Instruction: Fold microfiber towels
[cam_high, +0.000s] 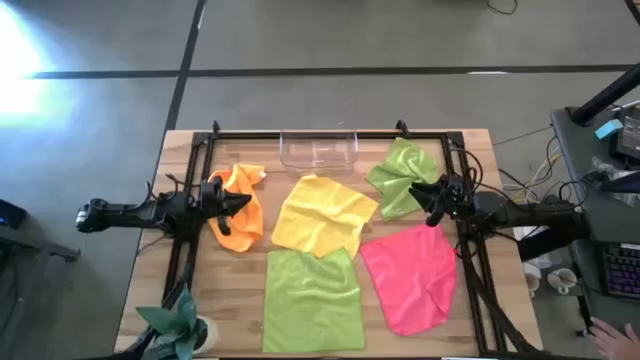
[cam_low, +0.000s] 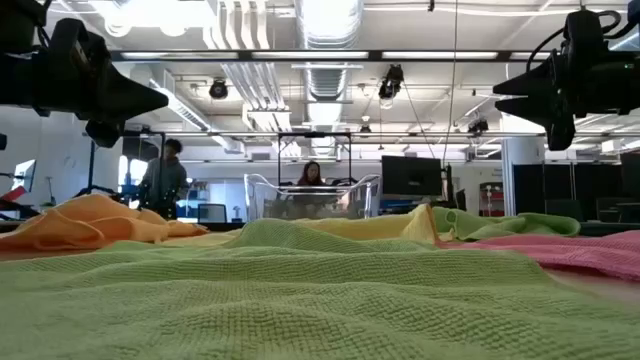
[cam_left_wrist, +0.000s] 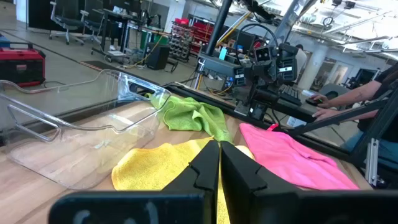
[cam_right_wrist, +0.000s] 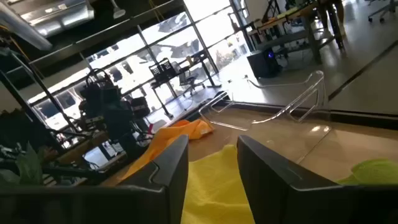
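Five microfiber towels lie on the wooden table (cam_high: 480, 180): the yellow towel (cam_high: 322, 215) sits spread in the middle, its near edge overlapping the far edge of a lime green towel (cam_high: 312, 300) that lies flat at the table's near side; the pink towel (cam_high: 412, 275) lies flat to the right of that one, with one corner turned over; a second lime green towel (cam_high: 400, 175) lies rumpled at the far right, and the orange towel (cam_high: 238, 205) lies bunched at the left. None is folded. Between the orange and the far green cloth, against the far edge, stands a clear plastic tray (cam_high: 318, 150), empty as far as the high view shows. The left gripper (cam_high: 238, 203) reaches in level from the left, held above the orange towel, its two fingers (cam_left_wrist: 233, 177) pressed together with nothing between them. The right gripper (cam_high: 432, 200) comes in level from the right, raised over the gap between the far green towel and the pink one, its fingers (cam_right_wrist: 168, 165) parted with a clear gap and gripping nothing. The low view shows both grippers well up off the cloths, pointing toward each other. A small green plant (cam_high: 178, 325) stands at the near left corner. Beyond the table, two people (cam_low: 165, 180) show in the room, and a hand (cam_left_wrist: 323, 112) rests at a desk
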